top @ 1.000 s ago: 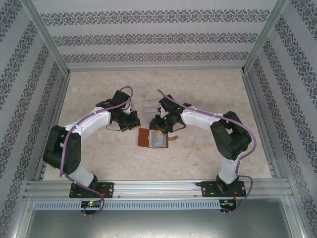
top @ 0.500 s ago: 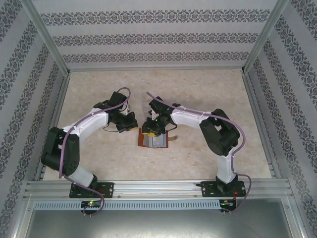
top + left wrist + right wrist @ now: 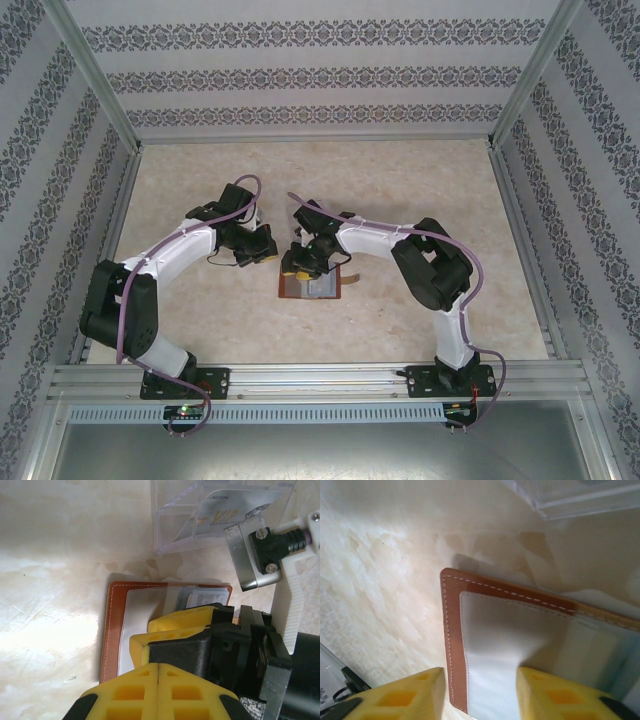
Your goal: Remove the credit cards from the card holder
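Note:
The card holder [image 3: 318,287] lies open on the table, reddish-brown leather with pale inner pockets [image 3: 505,640]. My right gripper [image 3: 480,695] is open just above it, one finger off its stitched left edge [image 3: 451,630] and the other over the pocket. In the left wrist view those yellow fingers [image 3: 185,617] cover the holder's middle, and a printed card [image 3: 200,599] peeks out of a pocket beside them. A pale credit card [image 3: 220,507] lies in the clear tray. My left gripper [image 3: 159,680] is shut and holds nothing, just left of the holder [image 3: 112,630].
The clear plastic tray [image 3: 170,525] sits just beyond the card holder, between the two wrists [image 3: 290,215]. A small brown strap tab [image 3: 350,280] sticks out of the holder's right side. Patterned walls and metal rails enclose the table.
My right arm has swung left from the tray side and down onto the card holder, and its jaws have opened wider. The left arm has barely moved.

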Controlling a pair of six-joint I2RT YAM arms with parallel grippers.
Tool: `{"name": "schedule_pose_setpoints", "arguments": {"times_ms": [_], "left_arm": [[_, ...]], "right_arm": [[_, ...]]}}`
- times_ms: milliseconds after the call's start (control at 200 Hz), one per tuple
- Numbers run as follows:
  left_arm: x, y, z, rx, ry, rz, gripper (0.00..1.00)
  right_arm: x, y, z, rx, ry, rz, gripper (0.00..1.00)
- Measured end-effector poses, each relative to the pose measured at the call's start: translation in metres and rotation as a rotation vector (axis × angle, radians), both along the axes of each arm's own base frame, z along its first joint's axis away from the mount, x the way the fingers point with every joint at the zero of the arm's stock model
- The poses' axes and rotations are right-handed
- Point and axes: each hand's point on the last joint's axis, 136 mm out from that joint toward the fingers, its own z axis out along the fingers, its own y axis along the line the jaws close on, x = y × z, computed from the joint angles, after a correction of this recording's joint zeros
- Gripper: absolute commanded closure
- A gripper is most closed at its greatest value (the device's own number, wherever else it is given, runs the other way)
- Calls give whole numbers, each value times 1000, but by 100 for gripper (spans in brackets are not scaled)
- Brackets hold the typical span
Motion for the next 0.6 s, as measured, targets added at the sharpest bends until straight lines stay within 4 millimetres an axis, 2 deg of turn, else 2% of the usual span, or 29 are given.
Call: {"name": "schedule_pose_setpoints", "arguments": {"times_ms": [230,370,600], "left_arm": [[-2,-1,0,-9,5,-2,100],[-1,-3,2,-20,0,-1,100],[1,-9,3,-55,0,12,99]], "right_arm": [[1,5,5,28,-5,5,53],[5,7,22,70,-41,0,54],[11,-14,45,110,-80,-61,57]]}}
